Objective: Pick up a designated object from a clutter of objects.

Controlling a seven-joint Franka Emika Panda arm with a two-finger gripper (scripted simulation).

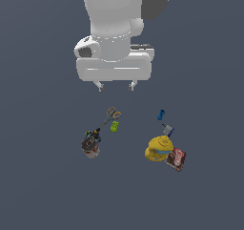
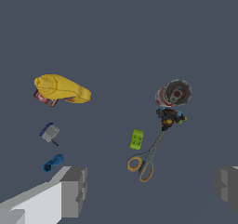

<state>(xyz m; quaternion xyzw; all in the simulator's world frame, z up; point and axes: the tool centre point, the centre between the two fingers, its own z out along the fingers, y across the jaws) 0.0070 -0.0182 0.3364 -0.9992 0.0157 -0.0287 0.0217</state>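
The small can (image 1: pixel 90 148) has reddish-brown and white sides and a dark top. The scissors (image 1: pixel 108 118) carry orange handle loops on grey blades. The block (image 1: pixel 115 127) is bright lime green. The cylinder (image 1: pixel 161 114) is deep blue. The small piece (image 1: pixel 168 129) is grey with a purple face. The rounded object (image 1: pixel 157 148) is yellow with a thin blue band, and the flat box (image 1: pixel 176 159) is red with white print. The floor (image 1: pixel 43 191) is uniform dark slate. The gripper (image 1: pixel 115 86) shows white casing and grey fingertips.
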